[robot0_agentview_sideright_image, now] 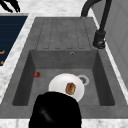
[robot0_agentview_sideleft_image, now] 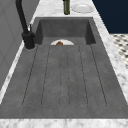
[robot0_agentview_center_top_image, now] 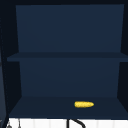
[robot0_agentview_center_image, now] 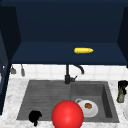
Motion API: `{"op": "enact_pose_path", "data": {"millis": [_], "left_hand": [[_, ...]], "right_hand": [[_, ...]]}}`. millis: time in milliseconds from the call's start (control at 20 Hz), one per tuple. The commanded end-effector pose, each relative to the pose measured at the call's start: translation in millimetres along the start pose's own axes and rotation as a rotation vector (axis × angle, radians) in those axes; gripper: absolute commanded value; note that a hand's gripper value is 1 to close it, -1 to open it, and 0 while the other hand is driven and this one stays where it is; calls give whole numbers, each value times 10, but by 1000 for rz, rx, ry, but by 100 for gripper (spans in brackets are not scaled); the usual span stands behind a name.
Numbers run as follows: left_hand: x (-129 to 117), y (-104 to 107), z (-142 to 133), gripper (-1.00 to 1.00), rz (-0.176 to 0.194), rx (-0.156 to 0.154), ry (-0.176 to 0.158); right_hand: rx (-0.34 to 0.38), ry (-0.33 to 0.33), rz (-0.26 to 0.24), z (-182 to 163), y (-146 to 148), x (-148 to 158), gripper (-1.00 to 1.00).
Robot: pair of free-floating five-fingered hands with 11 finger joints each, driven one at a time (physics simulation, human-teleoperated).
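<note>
Close by is the left hand (robot0_agentview_center_image: 35, 117), hanging off the near left corner of the sink (robot0_agentview_center_image: 45, 92). Its fingers are loose and pointing down, with nothing in them. Just right of it, a red ball (robot0_agentview_center_image: 67, 115) sits over the sink's near edge. Behind that, in the right-hand basin, there's a white plate (robot0_agentview_center_image: 93, 111) with a brown bit of food (robot0_agentview_center_image: 88, 105) on it.

Over on the right counter (robot0_agentview_center_image: 10, 100) stands a green bottle (robot0_agentview_center_image: 121, 96), upright, with the right hand (robot0_agentview_center_image: 122, 84) sitting right on its top. I honestly can't tell if the fingers are wrapped round it or just resting there.

My take: a grip that high on a tall bottle looks tippy, so I'd keep it dead vertical and move slow, or grab lower on the body.

Further back is the black tap (robot0_agentview_center_image: 67, 75), and a corn cob (robot0_agentview_center_image: 83, 50) lies on the cabinet shelf above.
</note>
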Motion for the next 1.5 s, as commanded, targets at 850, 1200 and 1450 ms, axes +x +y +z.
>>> {"op": "enact_pose_path", "data": {"millis": [850, 1200, 1450], "left_hand": [[0, 0, 0, 0, 0, 0, 0], [0, 0, 0, 0, 0, 0, 0], [0, 0, 0, 0, 0, 0, 0]], "right_hand": [[24, 1, 26, 168, -314, -164, -100], [69, -24, 49, 338, -623, -31, -100], [77, -11, 86, 449, -844, 107, -100]]}}
